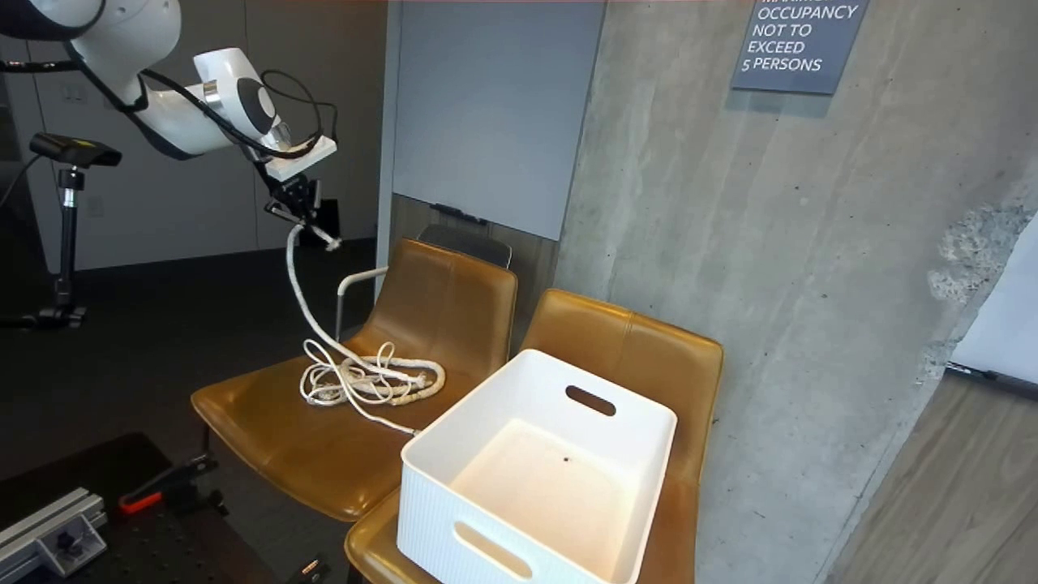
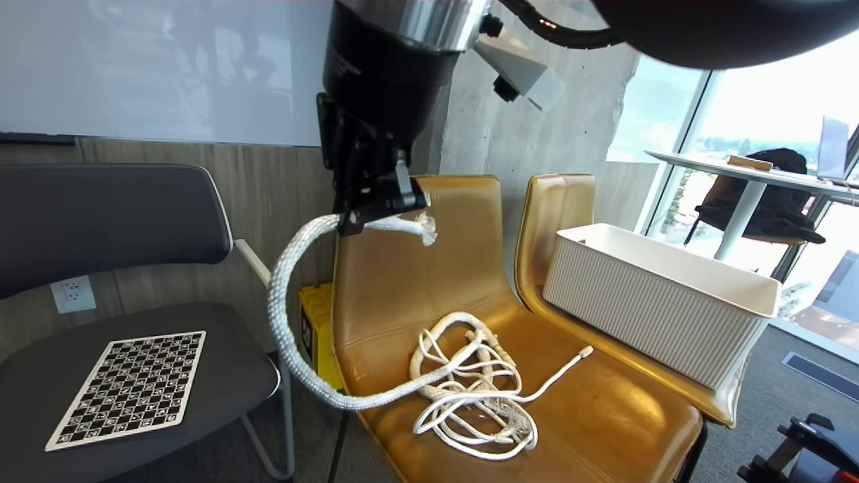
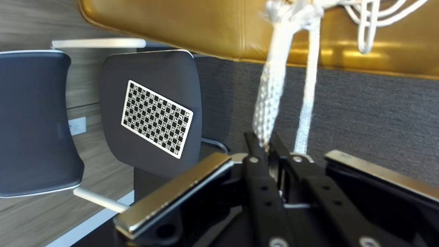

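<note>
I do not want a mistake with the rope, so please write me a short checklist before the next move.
1. Hand closed on white rope, near its frayed end: ok.
2. Held length free of the pile: not ok, the rope runs down into it.
3. Pile resting on brown chair: ok.
4. White bin upright on the neighbouring chair: ok.
5. Grip firm enough against slipping: cannot tell.
</note>
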